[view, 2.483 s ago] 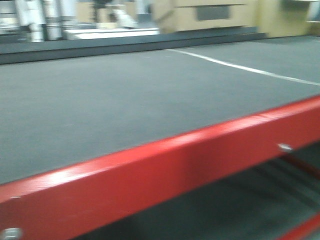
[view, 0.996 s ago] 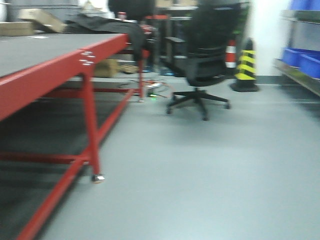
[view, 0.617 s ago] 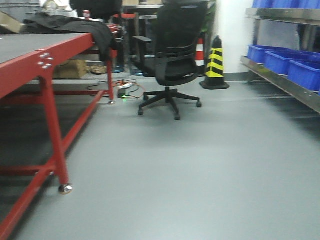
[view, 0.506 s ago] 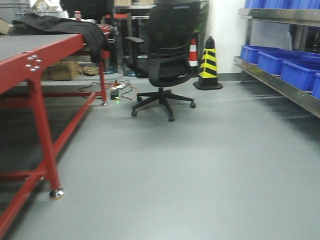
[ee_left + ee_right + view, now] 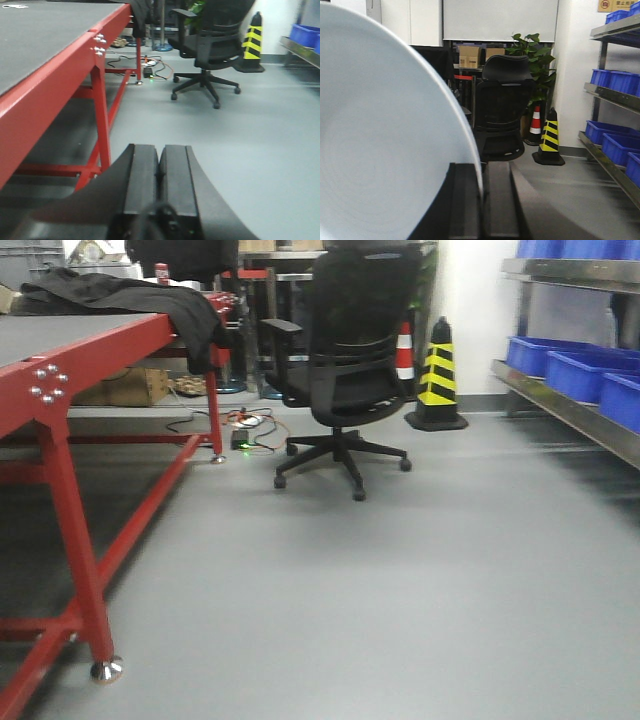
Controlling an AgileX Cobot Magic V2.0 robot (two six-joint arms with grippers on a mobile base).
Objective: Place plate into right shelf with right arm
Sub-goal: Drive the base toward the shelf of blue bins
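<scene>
In the right wrist view my right gripper (image 5: 481, 172) is shut on the rim of the pale blue-white plate (image 5: 380, 150), which stands on edge and fills the left half of that view. The right shelf (image 5: 615, 95), a steel rack with blue bins, stands at the right edge there; it also shows in the front view (image 5: 575, 405) and the left wrist view (image 5: 300, 47). My left gripper (image 5: 159, 152) is shut and empty, held above the grey floor beside the red-framed table (image 5: 50, 95). Neither gripper shows in the front view.
A black office chair (image 5: 345, 370) stands mid-floor ahead. A yellow-and-black cone (image 5: 438, 375) and a red-and-white cone (image 5: 404, 350) stand behind it by the wall. The red table (image 5: 60, 390) runs along the left, dark cloth on it. Cables lie on the floor (image 5: 250, 425).
The front view has swung from the red table's top round to the right, across the floor, chair and steel shelf; in the last half second it shifted slightly forward, the chair moving right in frame.
</scene>
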